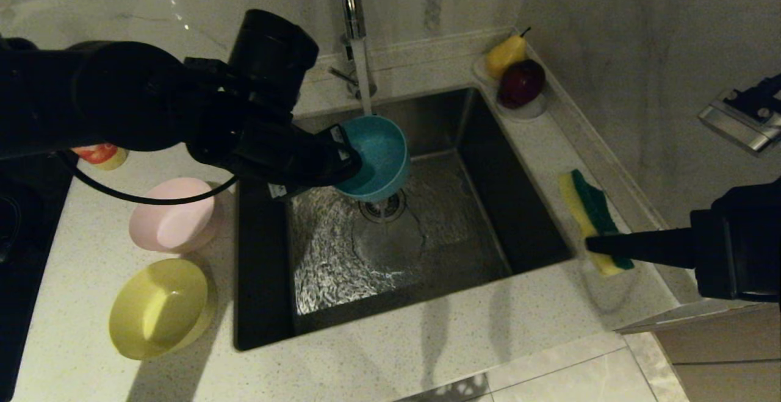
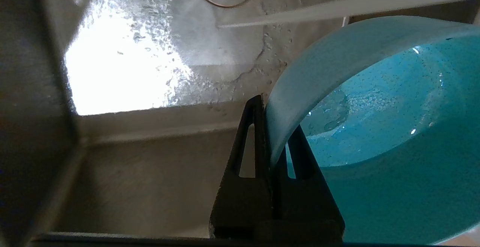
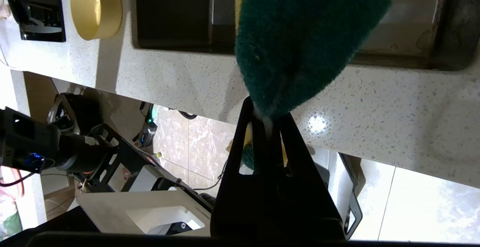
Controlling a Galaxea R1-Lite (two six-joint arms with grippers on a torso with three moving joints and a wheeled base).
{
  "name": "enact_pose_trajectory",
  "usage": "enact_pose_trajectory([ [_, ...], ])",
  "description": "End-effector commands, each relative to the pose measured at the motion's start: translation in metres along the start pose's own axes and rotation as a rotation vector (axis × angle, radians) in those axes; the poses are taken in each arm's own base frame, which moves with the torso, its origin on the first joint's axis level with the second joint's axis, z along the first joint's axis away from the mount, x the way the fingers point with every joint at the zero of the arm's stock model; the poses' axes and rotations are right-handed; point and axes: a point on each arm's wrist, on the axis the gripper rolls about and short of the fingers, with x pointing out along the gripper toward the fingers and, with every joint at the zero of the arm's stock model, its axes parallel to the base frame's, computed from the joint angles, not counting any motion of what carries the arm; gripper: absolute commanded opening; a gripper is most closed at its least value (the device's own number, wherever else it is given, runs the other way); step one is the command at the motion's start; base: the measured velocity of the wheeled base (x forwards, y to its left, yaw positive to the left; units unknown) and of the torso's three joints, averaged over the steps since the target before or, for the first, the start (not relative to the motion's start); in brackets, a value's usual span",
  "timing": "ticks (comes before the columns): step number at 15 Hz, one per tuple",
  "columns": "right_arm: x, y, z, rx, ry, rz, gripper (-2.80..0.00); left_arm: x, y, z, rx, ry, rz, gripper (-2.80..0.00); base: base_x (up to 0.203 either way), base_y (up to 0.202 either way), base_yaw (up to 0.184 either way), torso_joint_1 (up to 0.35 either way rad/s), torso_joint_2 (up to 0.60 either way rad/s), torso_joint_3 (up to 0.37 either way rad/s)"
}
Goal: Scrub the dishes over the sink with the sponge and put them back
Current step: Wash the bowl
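L pincer (image 2: 270, 142) clamped on rim of light blue plastic bowl (image 1: 375, 157), held tilted over stainless-steel sink (image 1: 427, 231) under running tap stream (image 1: 364, 82). R pincer (image 3: 267, 121) grips yellow/green sponge (image 1: 593, 219) above speckled tabletop (image 1: 390, 353), right of sink. Pink bowl (image 1: 172, 214) & yellow bowl (image 1: 160, 307) sit left of sink.

A home kitchen: a rectangular stainless-steel sink (image 1: 488, 207) set into a pale speckled stone surface (image 1: 396, 353), a chrome tap (image 1: 351, 5) running, marble-veined wall behind, a small white dish (image 1: 525, 108) of fruit in the corner.
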Motion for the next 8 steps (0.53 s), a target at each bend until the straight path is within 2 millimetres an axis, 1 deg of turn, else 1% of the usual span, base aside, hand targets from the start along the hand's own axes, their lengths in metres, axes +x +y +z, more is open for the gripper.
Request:
enact_pose_trajectory([
  [1,-0.001,0.001,0.000,0.000,-0.004,0.005,-2.80,0.023,-0.002,-0.008,0.007,0.027,0.023,-2.80,0.000,0.000,0.000,0.000,0.00,0.000],
  [6,-0.002,0.001,0.000,0.001,-0.005,0.006,-2.80,0.031,-0.004,0.001,0.002,-0.030,0.055,-2.80,0.000,0.000,0.000,0.000,0.00,0.000],
  [8,-0.002,0.001,0.000,0.001,-0.003,0.006,-2.80,0.039,-0.001,0.007,-0.011,-0.052,0.079,-2.80,0.000,0.000,0.000,0.000,0.00,0.000],
])
